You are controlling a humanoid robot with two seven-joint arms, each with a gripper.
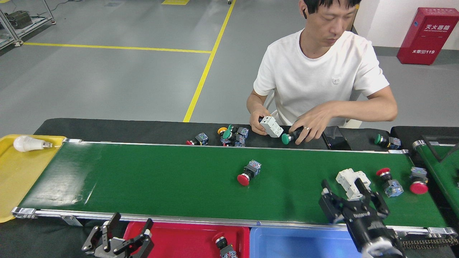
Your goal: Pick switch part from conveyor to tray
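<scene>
The right hand (349,195) is over the near right part of the conveyor (161,179), with its black fingers spread apart and pointing away from the robot; it holds nothing. A white switch part (351,181) lies on the belt just behind the fingers and partly between them, but I cannot tell if they touch it. The right arm comes up from the lower right corner, across the conveyor's front rail. The left hand (127,233) is low at the bottom edge, beside the red tray (172,238), its fingers also apart and empty. Another switch with a red button (248,172) lies in the middle of the belt, and two more red ones (389,181) (417,181) are near the right end. One switch (224,247) lies already in the red tray, next to the blue tray (294,243). Behind the conveyor a person (322,75) holds a white part and a green button above the black desk (143,127).
</scene>
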